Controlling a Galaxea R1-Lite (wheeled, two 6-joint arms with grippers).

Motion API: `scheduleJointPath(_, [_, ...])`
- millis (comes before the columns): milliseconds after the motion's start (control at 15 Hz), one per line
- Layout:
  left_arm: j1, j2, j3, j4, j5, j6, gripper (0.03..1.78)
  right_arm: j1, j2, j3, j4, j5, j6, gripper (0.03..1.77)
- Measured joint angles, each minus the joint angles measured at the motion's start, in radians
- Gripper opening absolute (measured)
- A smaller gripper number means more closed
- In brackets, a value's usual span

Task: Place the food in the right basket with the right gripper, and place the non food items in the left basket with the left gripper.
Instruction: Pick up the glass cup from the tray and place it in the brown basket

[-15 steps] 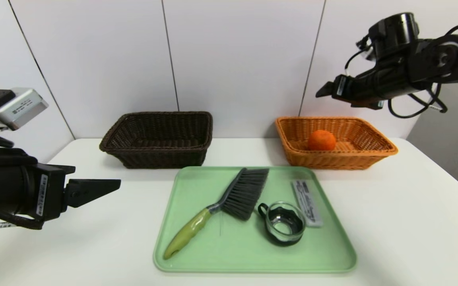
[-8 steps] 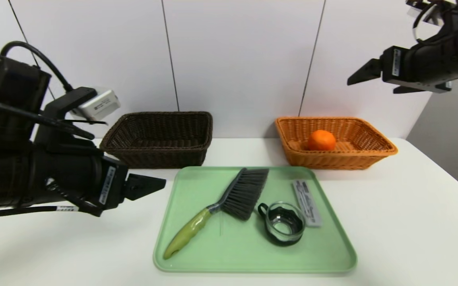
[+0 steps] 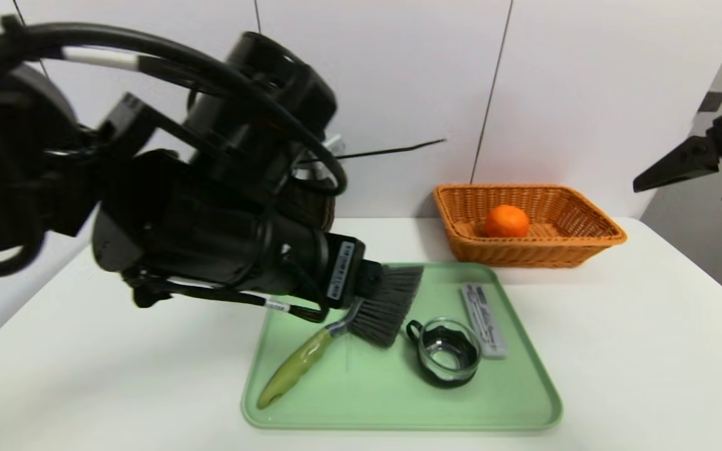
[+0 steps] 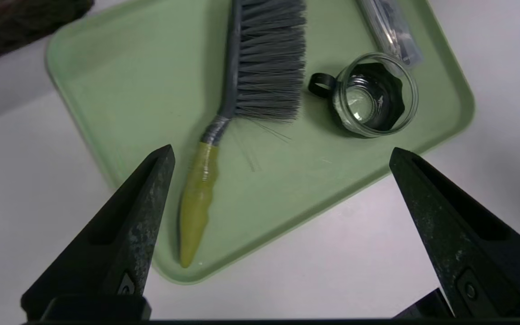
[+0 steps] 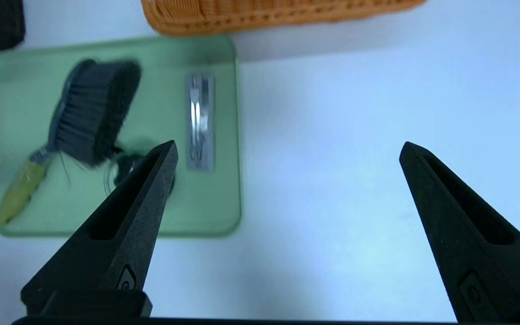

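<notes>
The left tool (image 4: 280, 153) hangs wide open over the pale green plastic tray (image 3: 511, 413), lined up for the grey-bristled, yellow-green-handled brush (image 3: 370, 307); the right tool (image 5: 287, 149), spread and empty, sits far right, its round orange fruit (image 3: 506, 221) already in the orange wicker basket (image 3: 599, 235).

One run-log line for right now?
left gripper: open, above brush | right gripper: open, empty | orange: in right basket

Bright, even light; soft shadows.
</notes>
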Motion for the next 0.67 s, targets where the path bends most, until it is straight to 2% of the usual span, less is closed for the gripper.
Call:
scheduleJointPath(267, [-0.074, 0.168, -0.166, 0.063, 0.057, -0.119, 1.69, 0.004, -0.054, 0.090, 0.060, 0.003, -0.044, 1.69])
scheduleJointPath(533, [-0.123, 0.291, -0.388, 0.267, 0.063, -0.229, 1.69, 0.010, -0.127, 0.197, 0.060, 0.004, -0.049, 1.69])
scheduleJointPath(667, [-0.141, 0.339, -0.424, 0.349, 0.063, -0.284, 1.69, 0.010, -0.151, 0.224, 0.060, 0.004, -0.047, 1.69])
